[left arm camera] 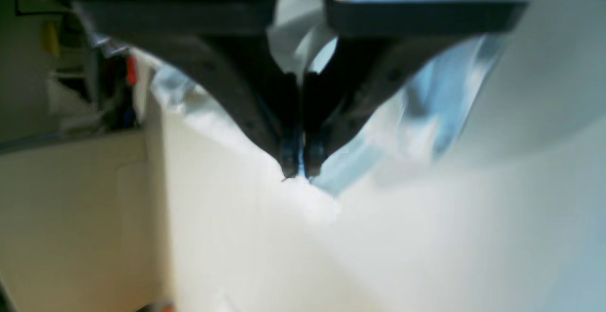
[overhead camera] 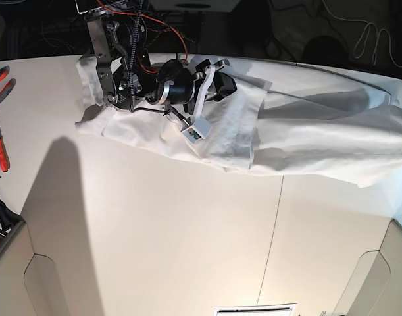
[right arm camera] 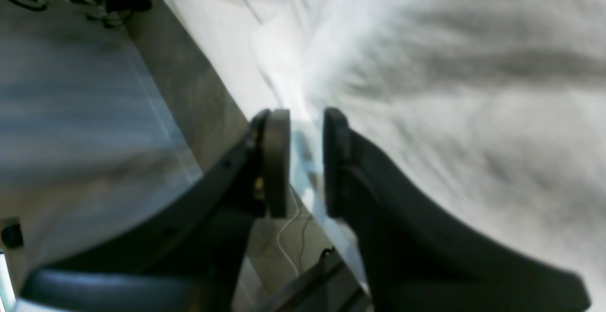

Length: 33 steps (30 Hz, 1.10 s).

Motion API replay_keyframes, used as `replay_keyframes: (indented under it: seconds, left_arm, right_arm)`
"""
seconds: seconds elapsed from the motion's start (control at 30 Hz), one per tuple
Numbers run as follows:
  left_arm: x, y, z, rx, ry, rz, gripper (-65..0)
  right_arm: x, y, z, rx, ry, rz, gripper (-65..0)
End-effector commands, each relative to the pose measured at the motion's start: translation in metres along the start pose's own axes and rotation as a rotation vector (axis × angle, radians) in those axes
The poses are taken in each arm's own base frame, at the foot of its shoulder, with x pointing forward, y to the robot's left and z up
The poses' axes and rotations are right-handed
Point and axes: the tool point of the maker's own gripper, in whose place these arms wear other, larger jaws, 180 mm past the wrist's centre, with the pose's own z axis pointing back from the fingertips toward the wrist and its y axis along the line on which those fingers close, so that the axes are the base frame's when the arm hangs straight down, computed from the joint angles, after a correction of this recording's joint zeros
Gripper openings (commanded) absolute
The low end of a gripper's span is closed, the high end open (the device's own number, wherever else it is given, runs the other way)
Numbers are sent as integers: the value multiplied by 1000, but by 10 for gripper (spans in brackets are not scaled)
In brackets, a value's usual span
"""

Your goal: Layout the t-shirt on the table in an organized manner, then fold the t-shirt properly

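The white t-shirt [overhead camera: 299, 141] lies stretched across the far part of the table [overhead camera: 187, 230], wrinkled, its right end reaching the view's edge. In the left wrist view my left gripper [left arm camera: 298, 172] is shut, its tips pinching a fold of the t-shirt [left arm camera: 378, 160]; this arm is at the top left of the base view. My right gripper [overhead camera: 217, 82] hangs over the shirt's far edge. Up close, the right gripper [right arm camera: 306, 160] has its pads apart, and nothing is in the gap.
Red-handled tools [overhead camera: 0, 82] lie at the table's left edge. Cables and orange wires [overhead camera: 168, 26] hang behind the far edge by the left arm's base. A dark seam [overhead camera: 276, 224] crosses the table. The near corners have cut-outs [overhead camera: 372, 276].
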Motion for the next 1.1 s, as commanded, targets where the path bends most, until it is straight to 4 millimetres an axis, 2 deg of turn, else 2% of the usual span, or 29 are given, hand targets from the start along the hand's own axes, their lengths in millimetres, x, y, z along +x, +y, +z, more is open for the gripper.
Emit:
replay_keyframes:
  seconds: [0.0, 0.13, 0.3, 0.37, 0.57, 0.77, 0.9, 1.07]
  left_arm:
    - [11, -3, 6, 1, -18, -39, -650]
    - [-11, 21, 13, 103, 30, -46, -650]
    - [-12, 50, 22, 262, 34, -133, -650]
    - [-9, 48, 21, 251, 16, -128, -650]
    - [18, 16, 13, 82, -146, -42, -650]
    - [17, 18, -7, 109, -185, -60, -650]
    - [14, 18, -8, 108, -194, -49, -650]
    - [15, 16, -8, 94, -204, -41, -650]
  right_arm:
    - [14, 5, 2, 16, -43, 12, -534]
    - [13, 5, 2, 15, -42, 13, -534]
    - [10, 0, 2, -9, -28, 22, -534]
    - [10, 0, 2, -9, -27, 23, -539]
    - [11, 1, 2, -5, -30, 22, -553]
    - [13, 5, 2, 16, -43, 12, -553]
    - [33, 28, 8, 144, -134, -8, -573]
    - [89, 54, 26, 197, -262, 101, -578]
